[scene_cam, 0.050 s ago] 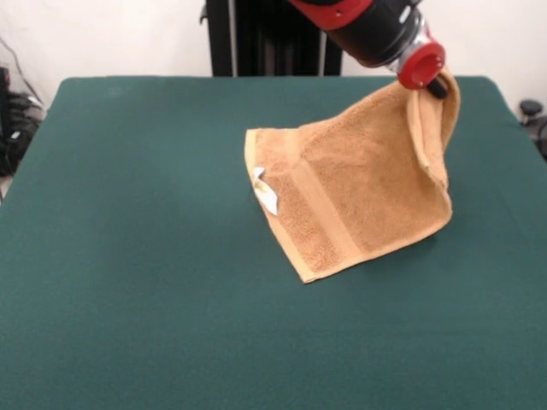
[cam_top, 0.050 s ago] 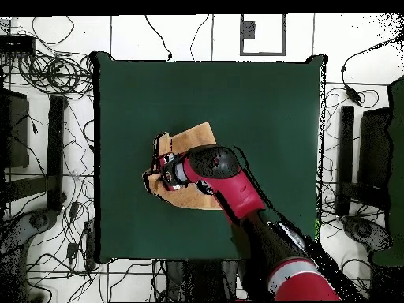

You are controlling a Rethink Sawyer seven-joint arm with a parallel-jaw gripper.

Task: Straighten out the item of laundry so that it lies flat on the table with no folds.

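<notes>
The item of laundry [scene_cam, 0.050 s ago: 359,192], a tan-orange terry towel, is pulled up like a tent at the right of the table's middle. Its top corner hangs from my gripper [scene_cam, 0.050 s ago: 433,84], which is shut on it well above the table [scene_cam, 0.050 s ago: 128,256]. The towel's lower edge and left corner rest on the green cover, with a woven band and a small white label [scene_cam, 0.050 s ago: 266,192] facing the camera. In the overhead view the arm covers most of the towel [cam_top, 0.050 s ago: 193,138], and the gripper [cam_top, 0.050 s ago: 165,172] is above its left part.
Green table cover [cam_top, 0.050 s ago: 260,102] stretches wide on all sides of the towel. Cables and dark equipment [cam_top, 0.050 s ago: 47,79] lie on the floor around the table. A black column [scene_cam, 0.050 s ago: 256,34] stands behind the far edge.
</notes>
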